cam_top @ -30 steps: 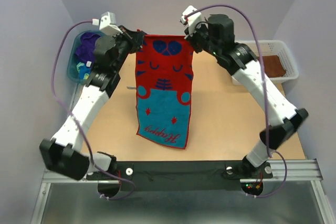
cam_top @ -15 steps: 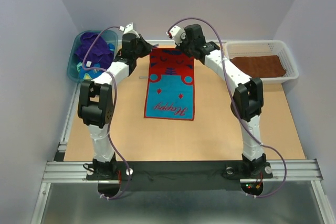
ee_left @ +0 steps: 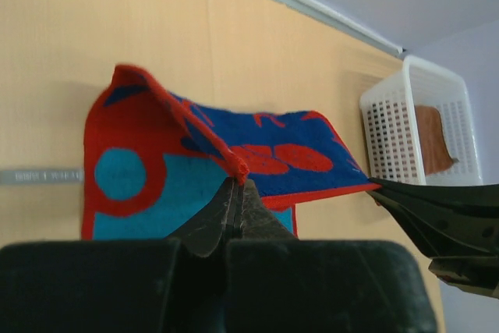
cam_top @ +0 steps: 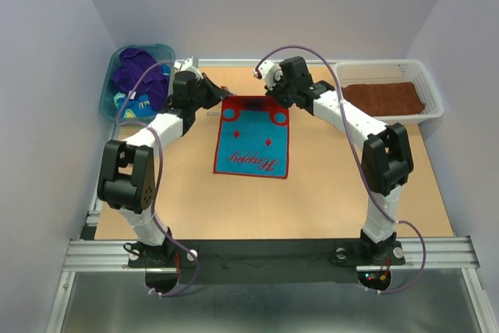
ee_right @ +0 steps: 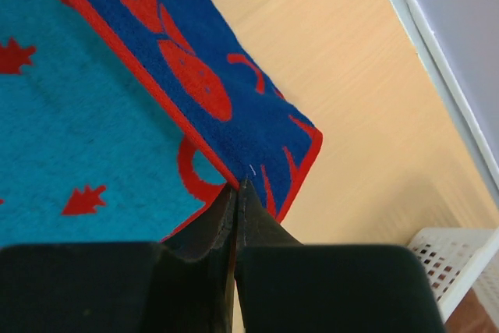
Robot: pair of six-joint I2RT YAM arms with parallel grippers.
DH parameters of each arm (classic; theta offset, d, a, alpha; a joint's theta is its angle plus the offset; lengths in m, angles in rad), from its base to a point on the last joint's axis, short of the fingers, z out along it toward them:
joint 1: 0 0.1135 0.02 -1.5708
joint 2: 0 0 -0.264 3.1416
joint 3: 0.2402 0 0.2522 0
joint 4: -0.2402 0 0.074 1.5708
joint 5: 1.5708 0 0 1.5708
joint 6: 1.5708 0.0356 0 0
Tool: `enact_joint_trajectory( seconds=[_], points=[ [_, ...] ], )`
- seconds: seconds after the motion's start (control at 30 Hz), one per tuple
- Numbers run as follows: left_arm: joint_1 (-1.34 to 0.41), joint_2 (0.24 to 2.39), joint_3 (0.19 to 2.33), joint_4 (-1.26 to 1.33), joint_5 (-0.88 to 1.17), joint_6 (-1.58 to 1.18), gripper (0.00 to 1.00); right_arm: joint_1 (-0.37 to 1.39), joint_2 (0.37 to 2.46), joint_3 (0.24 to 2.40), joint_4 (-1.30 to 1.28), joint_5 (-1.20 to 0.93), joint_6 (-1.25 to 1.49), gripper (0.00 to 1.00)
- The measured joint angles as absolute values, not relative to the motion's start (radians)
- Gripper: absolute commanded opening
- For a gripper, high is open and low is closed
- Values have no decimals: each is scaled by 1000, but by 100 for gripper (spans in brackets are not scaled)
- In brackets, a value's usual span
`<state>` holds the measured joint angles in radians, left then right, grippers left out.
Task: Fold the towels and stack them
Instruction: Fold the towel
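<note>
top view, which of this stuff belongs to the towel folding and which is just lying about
Part of the job: red and blue towel, pinched by the left gripper and the right gripper.
Lying about: white mesh basket; teal tub; brown towel; purple towel.

Pale lilac walls [cam_top: 257,5] on 3 sides. Tan wood surface [cam_top: 327,193] w/ metal rail [cam_top: 440,253] along near edge. Soft, even light.
</note>
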<state>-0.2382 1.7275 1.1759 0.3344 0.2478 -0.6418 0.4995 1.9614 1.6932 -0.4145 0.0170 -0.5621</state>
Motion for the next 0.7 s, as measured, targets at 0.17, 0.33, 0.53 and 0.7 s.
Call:
enact_joint_trajectory(
  seconds=[0.17, 0.33, 0.53, 0.7],
  points=[
    [-241, 1600, 1001, 332, 263, -699, 0, 535, 1860, 1574, -419, 14, -522, 0],
    [-243, 1495, 861, 340, 262, -746, 0, 567, 1799, 1476, -430, -13, -470, 0],
    [-247, 1408, 725, 336, 256, -812, 0, 605, 1762, 1393, -457, -35, -422, 0],
    [-249, 1324, 642, 332, 240, -889, 0, 625, 1760, 1361, -464, -37, -396, 0]
  ],
)
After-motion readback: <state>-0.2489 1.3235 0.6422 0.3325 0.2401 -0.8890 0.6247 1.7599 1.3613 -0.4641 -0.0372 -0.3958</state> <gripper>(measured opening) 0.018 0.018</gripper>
